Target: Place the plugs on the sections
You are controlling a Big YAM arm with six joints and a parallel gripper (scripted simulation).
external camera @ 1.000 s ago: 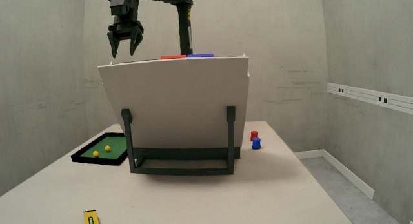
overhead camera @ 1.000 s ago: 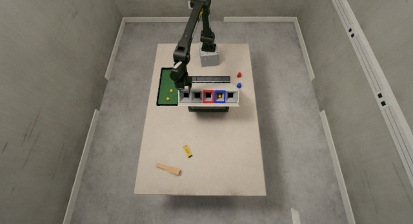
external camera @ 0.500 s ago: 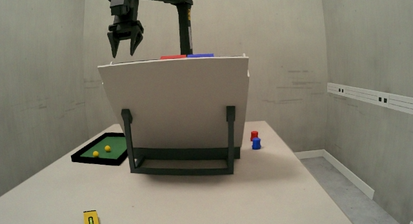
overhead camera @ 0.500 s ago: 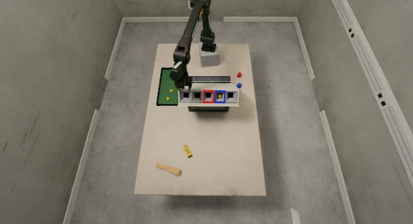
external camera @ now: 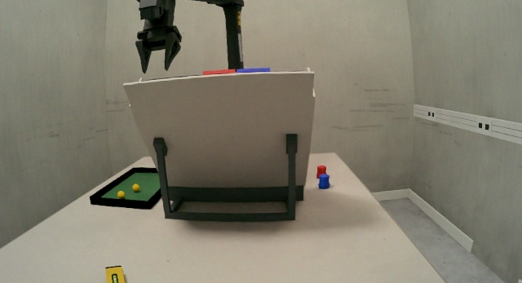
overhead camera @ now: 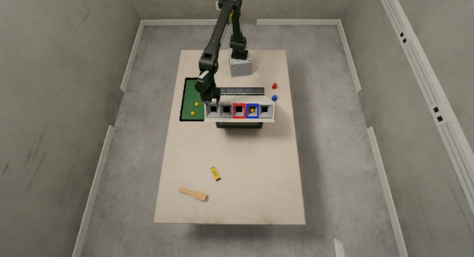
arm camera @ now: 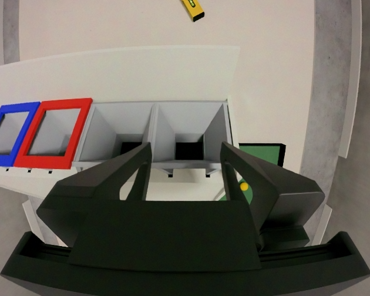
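Note:
A row of funnels tops the white cover [external camera: 222, 128]. The red-banded funnel [overhead camera: 239, 110] and the blue-banded funnel [overhead camera: 252, 109] stand side by side, and a yellow marble [overhead camera: 252, 109] shows in the blue-banded one. My gripper [overhead camera: 212, 100] hangs open and empty just above the leftmost funnel [arm camera: 188, 137]; it also shows in the exterior view [external camera: 157, 64] and the wrist view [arm camera: 185, 148]. The red plug [overhead camera: 275, 86] and the blue plug [overhead camera: 274, 98] stand on the table to the right of the cover. The green tray [overhead camera: 192, 99] holds two yellow marbles [overhead camera: 196, 104] [overhead camera: 192, 112].
A dark row of sections [overhead camera: 242, 90] lies behind the funnels. A small yellow block [overhead camera: 215, 173] and a wooden spatula [overhead camera: 192, 193] lie on the near part of the table. The arm's base [overhead camera: 240, 66] stands at the far edge.

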